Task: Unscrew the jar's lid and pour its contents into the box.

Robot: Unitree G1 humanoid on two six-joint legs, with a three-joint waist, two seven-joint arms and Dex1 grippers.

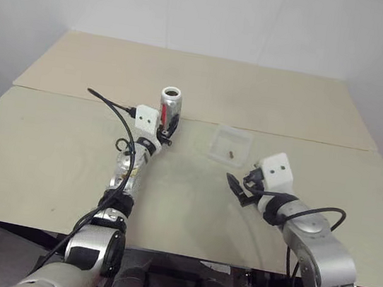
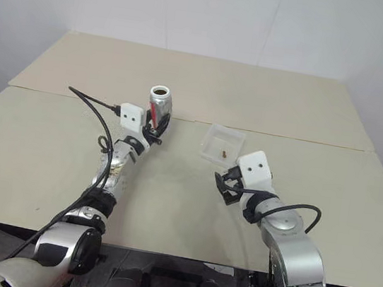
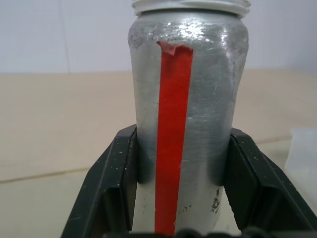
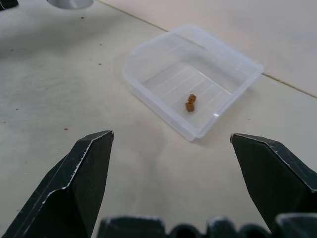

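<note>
1 jar (image 3: 185,109) is clamped upright between the left fingers (image 3: 111,183), its mouth uncovered.
The right fingers (image 4: 86,173) are spread wide and empty, just short of 1 clear box (image 4: 148,62) on the worktop (image 1: 48,145), where 2 brown bits lie.

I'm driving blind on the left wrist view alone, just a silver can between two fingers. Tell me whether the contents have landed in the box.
Observer: Yes, the contents, two small brown bits, lie inside the box.
Operator: Report the jar's top.
Observer: The jar has no lid on; its mouth is open, held upright by the left gripper.
Operator: Give me the right gripper.
Observer: The right gripper is open and empty, pointing at the box.
</note>
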